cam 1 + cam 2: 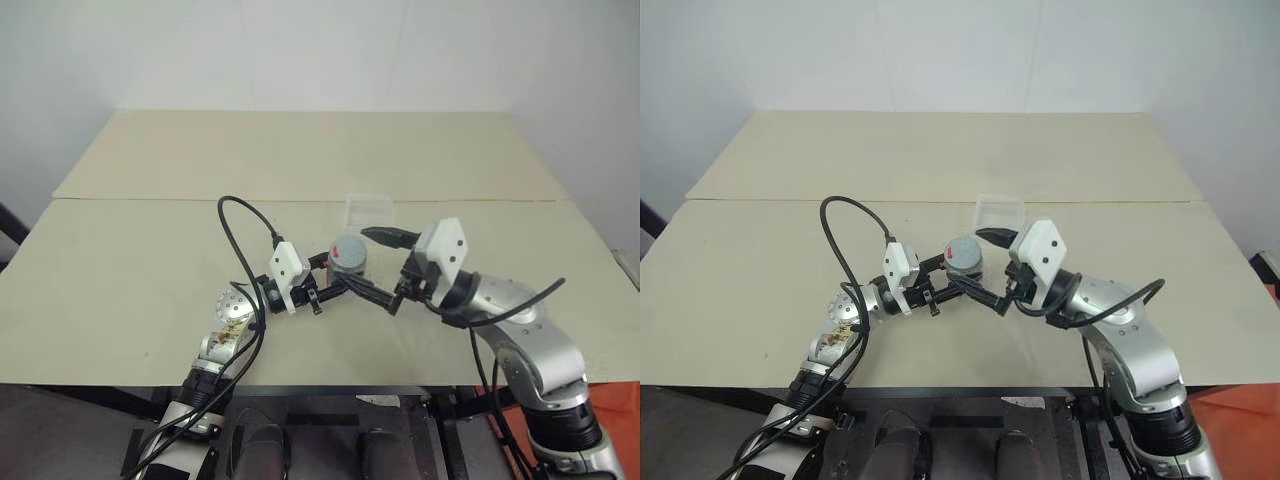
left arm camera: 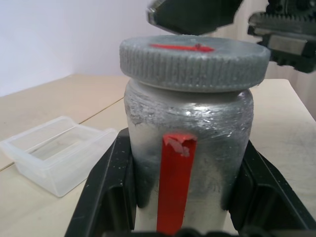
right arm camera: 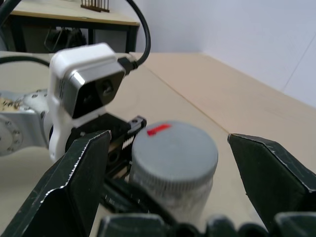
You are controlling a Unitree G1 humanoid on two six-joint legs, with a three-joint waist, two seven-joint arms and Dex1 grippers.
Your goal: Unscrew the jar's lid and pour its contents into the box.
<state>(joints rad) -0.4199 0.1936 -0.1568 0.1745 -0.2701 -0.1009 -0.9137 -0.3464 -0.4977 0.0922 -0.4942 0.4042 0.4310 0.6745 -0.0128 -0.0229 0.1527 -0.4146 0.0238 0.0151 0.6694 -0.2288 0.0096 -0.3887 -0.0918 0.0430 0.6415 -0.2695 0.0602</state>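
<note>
Left gripper point(image 1: 322, 283) squeezes the jar point(image 2: 190, 148) tight (lid point(image 2: 194, 61) on top). Right gripper point(image 3: 173, 163) is wide, a finger each side. The box point(image 1: 369, 210) sits just behind.

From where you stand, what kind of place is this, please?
Probably a robot test room or lab, not a home. A large plain beige table stands against bare white walls, holding just a jar and a clear box; another dark-framed table stands behind.

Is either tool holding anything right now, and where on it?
The left tool clamps the jar around its body, below the lid. The right tool is open, holding nothing.
</note>
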